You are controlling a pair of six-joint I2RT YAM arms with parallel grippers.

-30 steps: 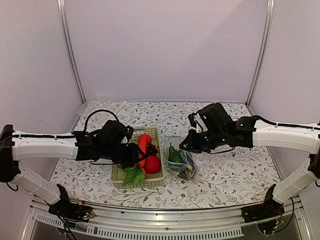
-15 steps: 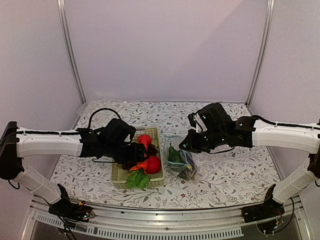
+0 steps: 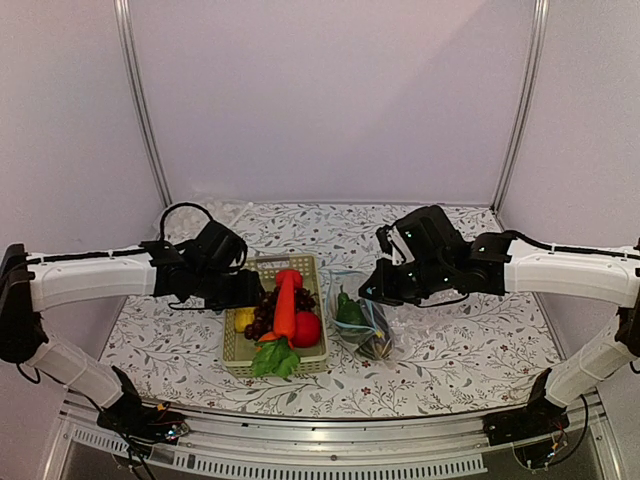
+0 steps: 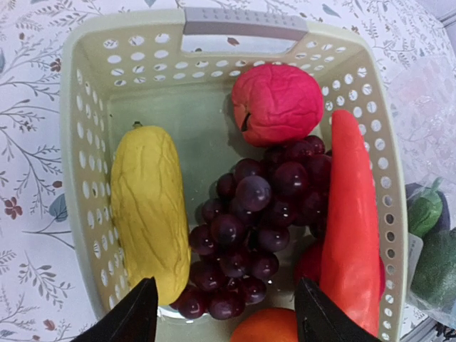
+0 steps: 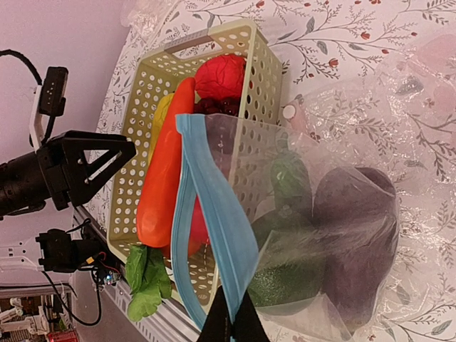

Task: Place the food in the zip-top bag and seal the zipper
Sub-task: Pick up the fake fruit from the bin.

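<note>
The left jaws hang spread wide over the left side of the pale green basket [image 4: 71,142], nothing between them. The yellow vegetable lies just ahead of one finger, the grapes [image 4: 253,235] sit straight ahead of the gap, the carrot [image 4: 349,228] runs up by the other finger, and the red fruit [image 4: 276,103] is at the far end. Over on the other side, the right jaws are pressed together, pinching the light-blue zipper [image 5: 214,228] at the mouth of the zip-top bag [image 5: 335,178]. The bag sits on the counter [image 3: 450,360] just beside the basket, with a purple eggplant [image 5: 356,235] and a dark green vegetable [image 5: 288,182] inside.
</note>
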